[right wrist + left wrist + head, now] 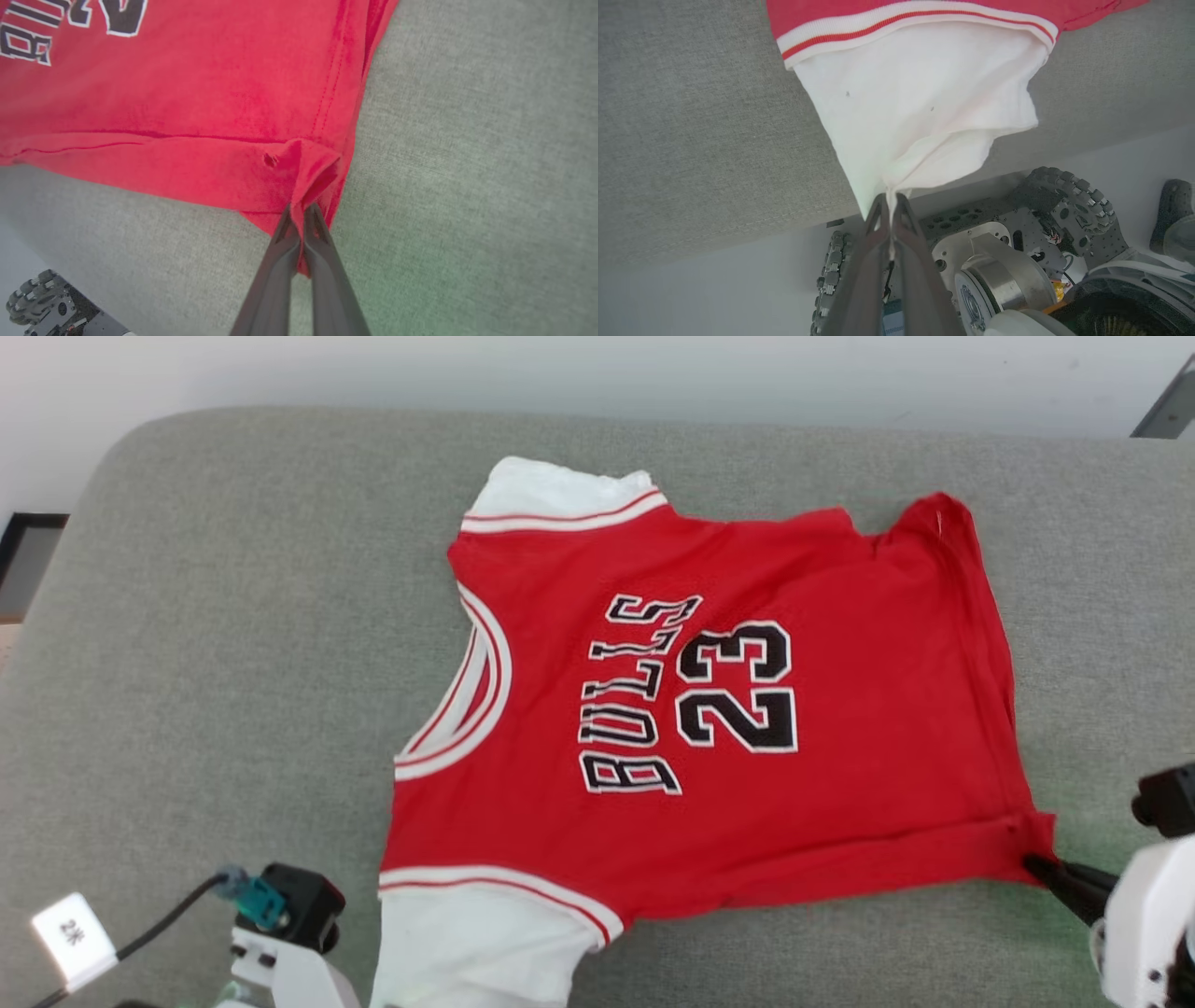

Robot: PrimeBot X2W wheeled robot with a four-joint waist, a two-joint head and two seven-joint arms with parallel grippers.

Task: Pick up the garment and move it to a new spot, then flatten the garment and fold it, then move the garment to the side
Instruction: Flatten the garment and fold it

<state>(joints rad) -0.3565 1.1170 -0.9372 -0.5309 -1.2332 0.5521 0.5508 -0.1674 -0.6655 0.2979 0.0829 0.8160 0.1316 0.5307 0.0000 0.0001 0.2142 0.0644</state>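
Observation:
The garment [709,709], a red jersey with white sleeves, striped trim and dark print, lies spread across the grey cushion [224,644], neck to the left. My left gripper [890,203] is shut on the tip of the near white sleeve [920,98], past the cushion's front edge. My right gripper [299,210] is shut on the near hem corner [313,172] of the red cloth; in the head view its dark fingers [1060,875] pinch that corner at the lower right. The far sleeve [551,490] lies flat at the top.
The cushion's front edge [738,224] runs close below the near sleeve. My wheeled base [1017,242] shows beneath it over a pale floor. A white tag [73,938] on a cable sits by my left wrist [280,915].

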